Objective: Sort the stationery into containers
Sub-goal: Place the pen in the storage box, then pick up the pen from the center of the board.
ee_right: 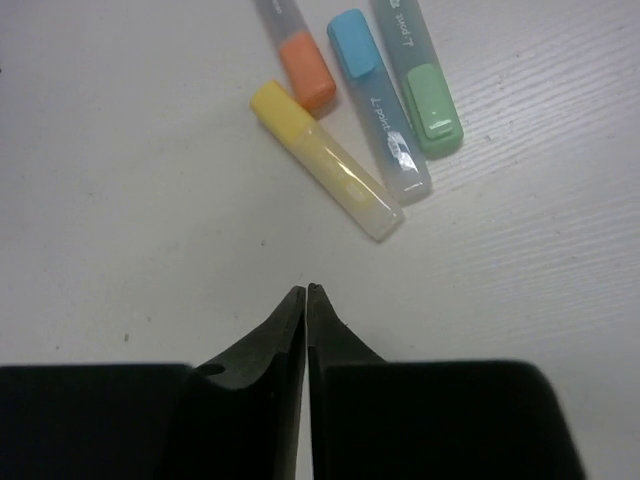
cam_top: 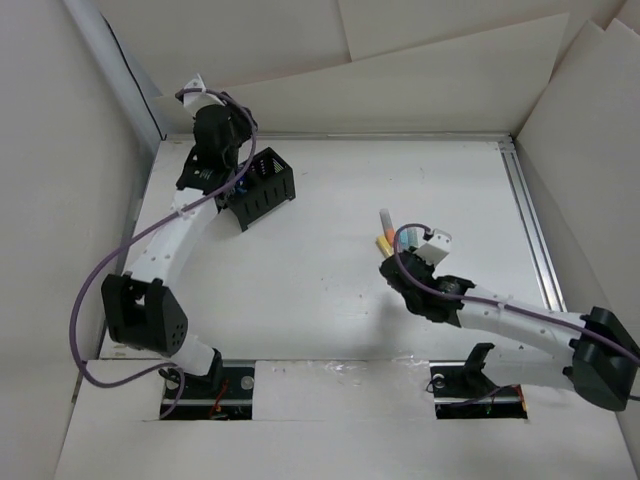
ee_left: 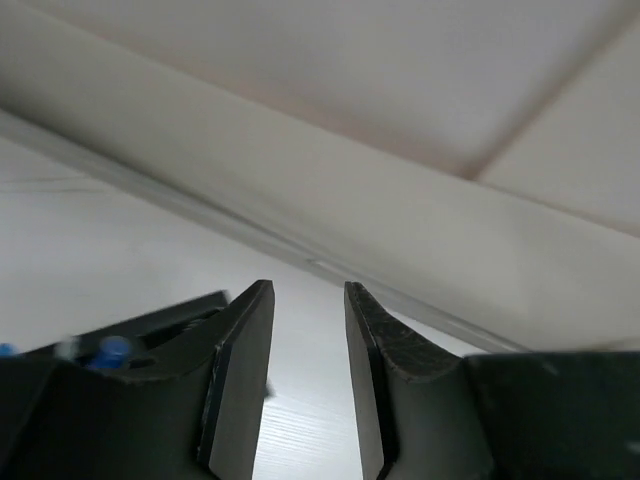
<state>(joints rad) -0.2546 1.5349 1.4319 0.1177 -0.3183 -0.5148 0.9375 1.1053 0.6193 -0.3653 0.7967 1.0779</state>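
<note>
At far left, the left end effector hangs by the black mesh organizer, jaws partly open and empty. The blurred blue tips beside it are perhaps pens. Mid-bench, four highlighters lie side by side: yellow, orange, light blue, green. Near them, the right end effector is closed on nothing.

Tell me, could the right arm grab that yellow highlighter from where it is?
Probably yes: the right gripper is just short of the yellow highlighter with only bare table between, though its jaws are shut and must open first.
</note>
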